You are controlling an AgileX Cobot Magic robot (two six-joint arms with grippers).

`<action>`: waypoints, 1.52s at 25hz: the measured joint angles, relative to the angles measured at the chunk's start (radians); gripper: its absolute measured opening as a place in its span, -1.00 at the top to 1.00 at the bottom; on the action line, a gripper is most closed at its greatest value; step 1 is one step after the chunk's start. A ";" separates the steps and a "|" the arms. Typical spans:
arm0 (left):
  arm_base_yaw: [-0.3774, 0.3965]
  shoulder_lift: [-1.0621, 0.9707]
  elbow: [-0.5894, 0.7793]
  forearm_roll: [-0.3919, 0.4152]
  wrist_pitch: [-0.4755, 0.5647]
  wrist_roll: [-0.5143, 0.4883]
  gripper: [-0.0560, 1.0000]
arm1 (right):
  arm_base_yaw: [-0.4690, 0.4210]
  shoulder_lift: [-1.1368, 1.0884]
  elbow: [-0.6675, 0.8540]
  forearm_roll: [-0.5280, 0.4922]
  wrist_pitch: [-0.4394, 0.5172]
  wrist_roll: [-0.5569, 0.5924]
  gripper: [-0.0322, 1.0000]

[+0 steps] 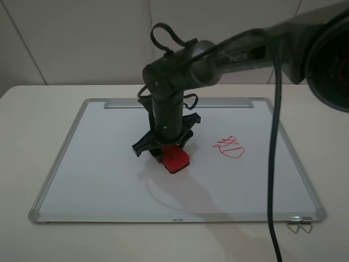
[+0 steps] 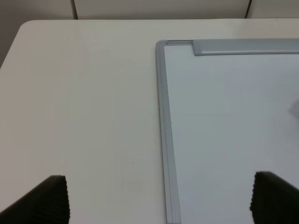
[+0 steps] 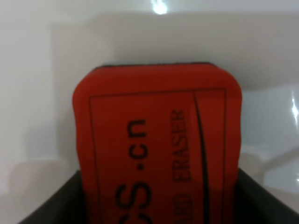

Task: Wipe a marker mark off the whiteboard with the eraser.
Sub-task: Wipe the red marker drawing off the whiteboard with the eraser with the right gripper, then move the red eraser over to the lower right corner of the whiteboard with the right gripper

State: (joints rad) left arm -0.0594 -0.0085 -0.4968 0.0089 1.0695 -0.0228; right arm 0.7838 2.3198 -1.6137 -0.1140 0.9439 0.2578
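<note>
The red eraser rests flat on the middle of the whiteboard, held by my right gripper, which reaches in from the right. In the right wrist view the eraser fills the frame with black lettering on top, the gripper shut on its sides and the board beneath. The small-looped marker mark is hidden; no such scribble shows. My left gripper is open over the table beside the board's far left corner, with nothing in it.
A different red scribble, zigzags over one big oval loop, lies on the board right of the eraser. The right arm's black cable hangs across the board's right side. Two metal clips lie at the near right corner.
</note>
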 joint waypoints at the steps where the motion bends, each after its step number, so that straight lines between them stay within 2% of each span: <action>1: 0.000 0.000 0.000 0.000 0.000 0.000 -0.57 | 0.008 0.000 0.001 0.000 0.000 0.000 -0.02; 10: 0.000 0.000 0.000 0.000 0.000 0.000 -0.57 | 0.024 -0.048 0.023 0.038 -0.001 -0.003 -0.02; 18: 0.000 0.000 0.000 0.000 0.000 0.000 -0.57 | -0.020 -0.173 0.122 0.060 0.013 -0.003 -0.02; 23: 0.000 0.000 0.000 0.000 0.000 0.000 -0.57 | -0.075 -0.252 0.267 0.060 -0.045 0.007 -0.02; 32: 0.000 0.000 0.000 0.000 0.000 0.000 -0.57 | -0.242 -0.487 0.648 0.033 -0.268 0.096 -0.02; 38: 0.000 0.000 0.000 0.000 0.000 0.000 -0.57 | -0.347 -0.603 0.798 -0.055 -0.293 0.193 -0.02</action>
State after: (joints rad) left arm -0.0594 -0.0085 -0.4968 0.0089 1.0695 -0.0228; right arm 0.4369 1.7164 -0.8160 -0.1692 0.6512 0.4511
